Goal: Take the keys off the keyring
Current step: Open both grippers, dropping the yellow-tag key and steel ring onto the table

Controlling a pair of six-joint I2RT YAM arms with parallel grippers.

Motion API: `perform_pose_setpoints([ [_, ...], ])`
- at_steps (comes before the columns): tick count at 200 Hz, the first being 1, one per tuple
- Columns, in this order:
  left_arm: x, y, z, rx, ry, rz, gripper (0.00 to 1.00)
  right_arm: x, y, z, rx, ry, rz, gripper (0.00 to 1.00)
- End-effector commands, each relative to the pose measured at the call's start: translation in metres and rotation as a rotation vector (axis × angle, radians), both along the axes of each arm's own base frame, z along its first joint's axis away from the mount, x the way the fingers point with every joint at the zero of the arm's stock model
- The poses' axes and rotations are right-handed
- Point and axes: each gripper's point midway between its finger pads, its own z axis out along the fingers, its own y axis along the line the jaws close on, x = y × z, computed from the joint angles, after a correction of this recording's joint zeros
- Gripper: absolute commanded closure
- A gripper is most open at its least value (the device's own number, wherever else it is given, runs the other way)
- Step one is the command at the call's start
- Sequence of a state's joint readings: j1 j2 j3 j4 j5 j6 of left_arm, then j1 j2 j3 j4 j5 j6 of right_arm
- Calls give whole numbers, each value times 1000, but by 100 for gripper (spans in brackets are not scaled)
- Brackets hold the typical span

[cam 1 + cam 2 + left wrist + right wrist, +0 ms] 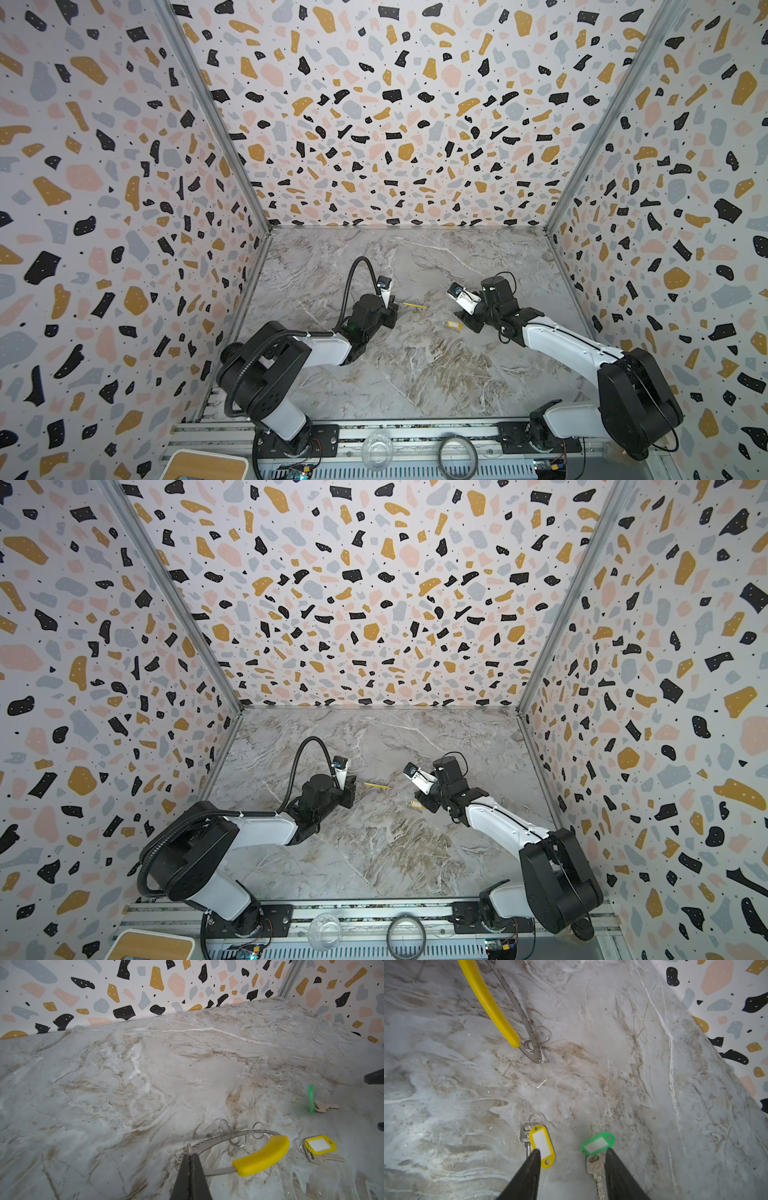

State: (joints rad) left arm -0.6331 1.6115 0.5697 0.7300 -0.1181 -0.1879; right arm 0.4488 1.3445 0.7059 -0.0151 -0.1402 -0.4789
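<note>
The keyring (216, 1140) is a thin silvery loop with a yellow sleeve (261, 1155) and several small split rings on it. My left gripper (190, 1154) is shut on its silvery rim, opposite the sleeve. Both keys lie loose on the marble, off the loop: one with a yellow tag (542, 1145), one with a green tag (598, 1144). My right gripper (573, 1150) is open just above them; the green-tagged key lies between its fingers and the yellow tag sits under one fingertip (536, 1152). In both top views the sleeve (414, 306) (376, 786) and the yellow tag (454, 325) (415, 804) show.
On the front rail stand a clear glass bowl (377, 451), a darker thick ring (458, 455) and a wood-topped box (203, 465). Patterned walls close in the marble table (415, 374) at the back and both sides.
</note>
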Motion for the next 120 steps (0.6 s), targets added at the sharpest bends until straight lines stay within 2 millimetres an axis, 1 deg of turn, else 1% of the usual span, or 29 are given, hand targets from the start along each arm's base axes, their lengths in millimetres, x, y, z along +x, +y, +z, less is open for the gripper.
perform_pose_setpoints([
  [1,12,-9,17,-80,-40,-19,100,5,-6,5,15,-33,-53,48],
  [21,14,-7,12,-80,-35,-18,100,10,-13,6,9,-59,-84,46],
  [34,14,-6,10,-81,-30,-20,100,15,-16,10,12,-87,-104,46],
  [40,12,-5,9,-85,-29,-24,100,17,-18,12,13,-100,-112,43],
  [63,8,0,7,-104,-28,-15,100,18,-19,14,18,-118,-113,42],
  [76,4,2,5,-108,-21,-18,98,18,-20,13,15,-114,-113,42],
  [94,1,4,9,-132,-38,-21,96,17,-21,10,4,-106,-112,42],
  [107,-1,5,9,-131,-33,-16,92,16,-23,9,-4,-102,-113,42],
  [120,-3,9,11,-133,-33,-6,83,15,-25,11,-6,-104,-114,42],
])
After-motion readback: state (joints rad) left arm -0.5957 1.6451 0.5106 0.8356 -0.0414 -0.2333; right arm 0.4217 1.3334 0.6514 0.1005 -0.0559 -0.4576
